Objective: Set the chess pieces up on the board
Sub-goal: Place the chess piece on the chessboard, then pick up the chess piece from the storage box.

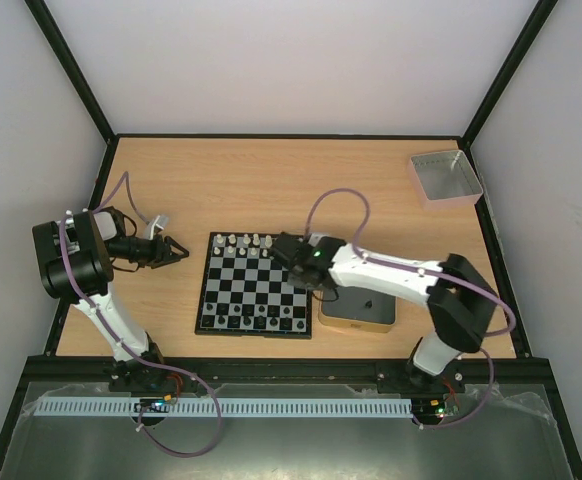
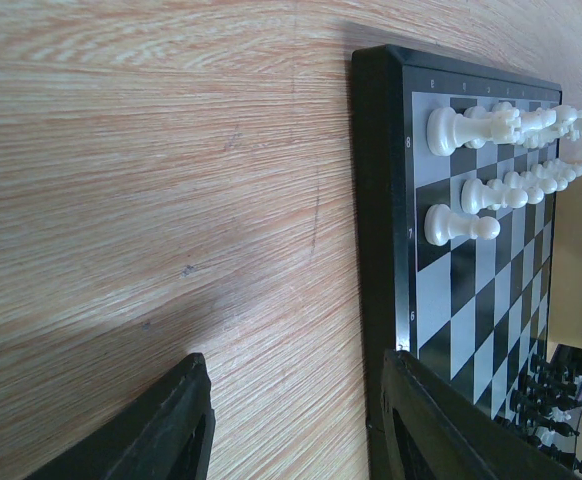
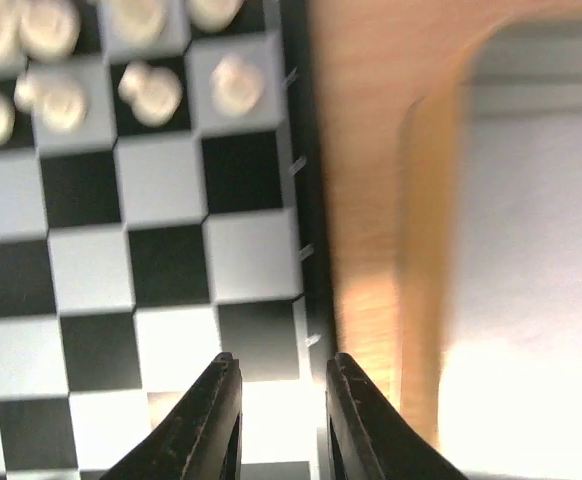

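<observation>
Hovering my right jaws, slightly parted and pinching nothing, over the board's [image 3: 161,250] right edge near the white pieces [image 3: 236,80]. Probably best to be rising straight up, not clipping them. Left jaws are spread, empty, waiting beside the board.

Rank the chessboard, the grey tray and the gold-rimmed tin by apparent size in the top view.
1. chessboard
2-3. grey tray and gold-rimmed tin: unsure, since the right arm covers part of the tin.
</observation>
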Controlling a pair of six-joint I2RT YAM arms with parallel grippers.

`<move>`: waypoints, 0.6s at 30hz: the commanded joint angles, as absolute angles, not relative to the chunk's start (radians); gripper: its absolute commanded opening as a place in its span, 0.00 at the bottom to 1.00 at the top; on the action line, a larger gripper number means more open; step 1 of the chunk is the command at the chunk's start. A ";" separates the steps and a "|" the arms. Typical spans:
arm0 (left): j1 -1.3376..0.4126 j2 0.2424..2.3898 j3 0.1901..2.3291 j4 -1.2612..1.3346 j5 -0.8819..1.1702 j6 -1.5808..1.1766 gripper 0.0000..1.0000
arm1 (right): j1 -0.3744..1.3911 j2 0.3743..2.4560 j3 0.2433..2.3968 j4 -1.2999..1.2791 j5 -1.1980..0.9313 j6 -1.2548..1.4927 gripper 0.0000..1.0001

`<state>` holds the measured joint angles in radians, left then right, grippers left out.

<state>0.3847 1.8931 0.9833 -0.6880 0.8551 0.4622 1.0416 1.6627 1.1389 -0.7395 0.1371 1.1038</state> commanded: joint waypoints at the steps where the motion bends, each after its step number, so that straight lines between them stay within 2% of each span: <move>1: 0.385 1.983 0.940 -0.599 0.526 0.473 0.49 | 0.970 1.542 1.109 -0.887 0.287 1.126 0.23; 5: 0.385 1.986 0.943 -0.603 0.529 0.477 0.49 | 0.918 1.466 1.037 -0.934 0.330 1.165 0.23; 12: 0.385 1.985 0.942 -0.600 0.526 0.475 0.49 | 0.776 1.315 0.791 -0.834 0.229 1.181 0.23; 18: 0.384 1.988 0.942 -0.599 0.524 0.475 0.49 | 0.691 1.224 0.707 -0.798 0.174 1.147 0.24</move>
<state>0.3847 1.8935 0.9836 -0.6888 0.8555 0.4625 0.7212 1.2720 0.7334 -0.8284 0.1989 1.1542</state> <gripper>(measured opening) 0.486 0.236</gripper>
